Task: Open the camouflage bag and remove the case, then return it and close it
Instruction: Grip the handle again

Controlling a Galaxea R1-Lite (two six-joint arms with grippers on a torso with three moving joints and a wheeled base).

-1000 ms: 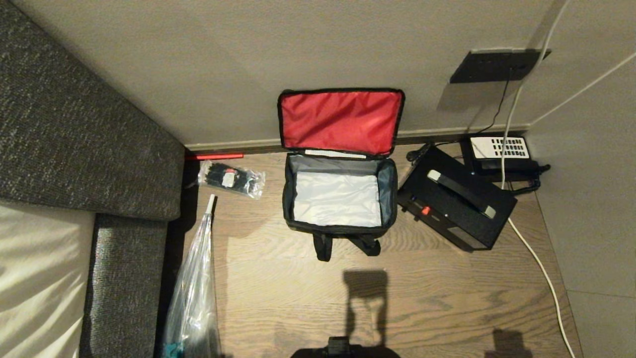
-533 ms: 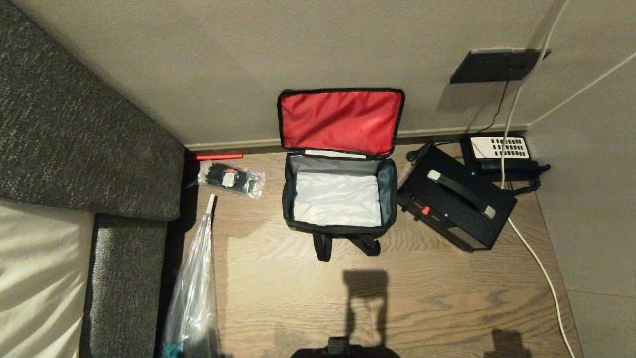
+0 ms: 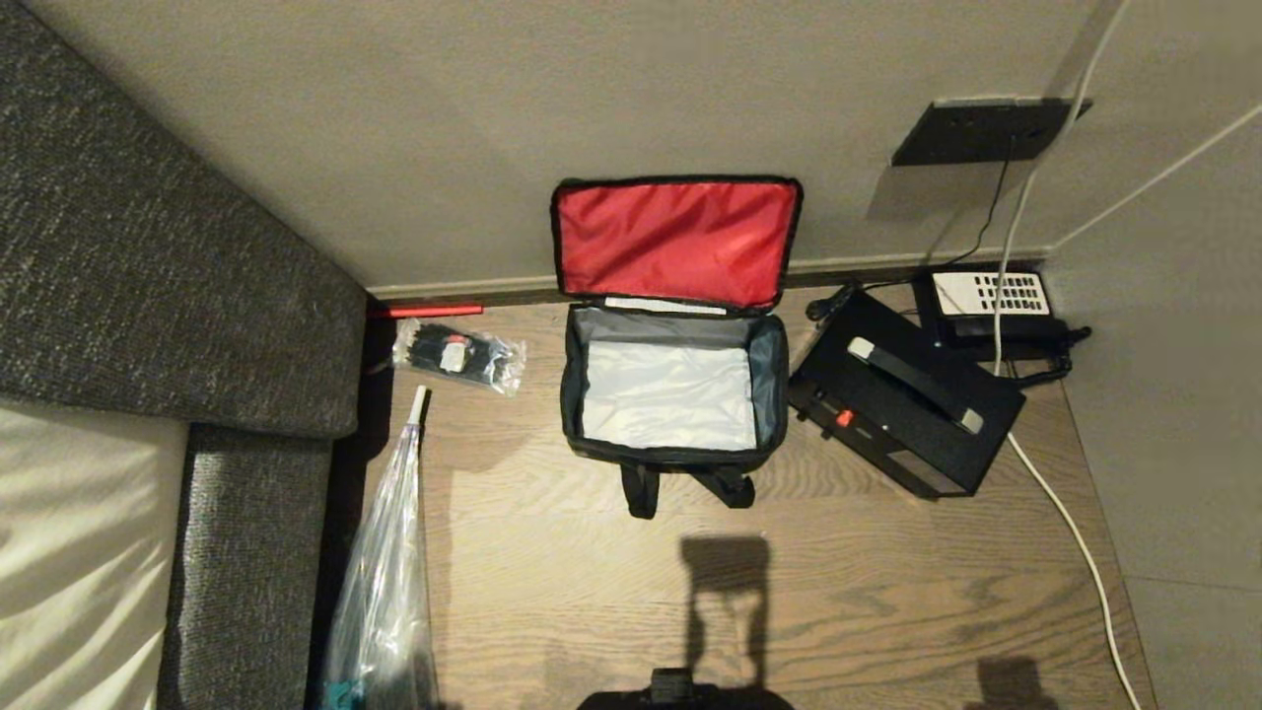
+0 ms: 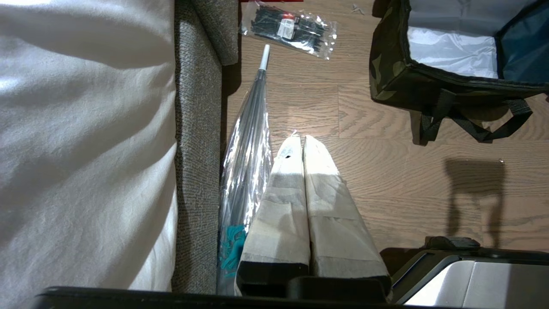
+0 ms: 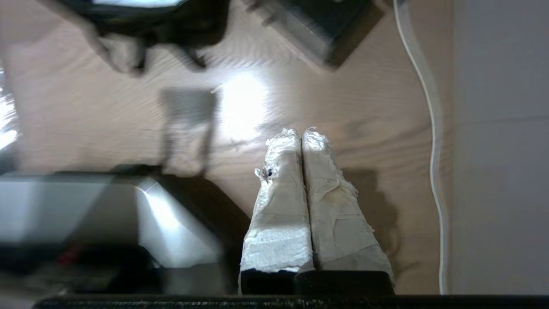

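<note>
Centrally in the head view, the camouflage bag (image 3: 674, 394) stands open on the wooden floor (image 3: 848, 592), its lid (image 3: 676, 240) thrown back against the wall (image 3: 493, 118) with the red lining facing up; the inside shows only a pale silvery lining, and two black straps (image 3: 690, 486) trail from its near edge toward the bottom of the frame. Just right of the bag, nearly touching its side, the case (image 3: 905, 391) lies on the floor at an angle, black, with a grey-tipped handle across its top and a small red spot on its near side; beyond it, in the upper right, a black telephone (image 3: 991, 301) with a white keypad panel sits by the skirting; a white cable (image 3: 1070, 532) runs down the right side of the frame. Left of the bag lies a clear plastic packet (image 3: 458, 355) of black items; below that, at lower left, a folded clear umbrella (image 3: 385, 582) rests along a grey sofa (image 3: 168, 256).

Neither arm shows in the head view. In the left wrist view, the left gripper (image 4: 299, 138) hangs above the floor beside the umbrella, its taped fingers pressed together and holding nothing. In the right wrist view, which is blurred, the right gripper (image 5: 299, 131) hangs over bare floor near the cable, fingers likewise together and empty, the bag and case close together toward the top of that frame.
</note>
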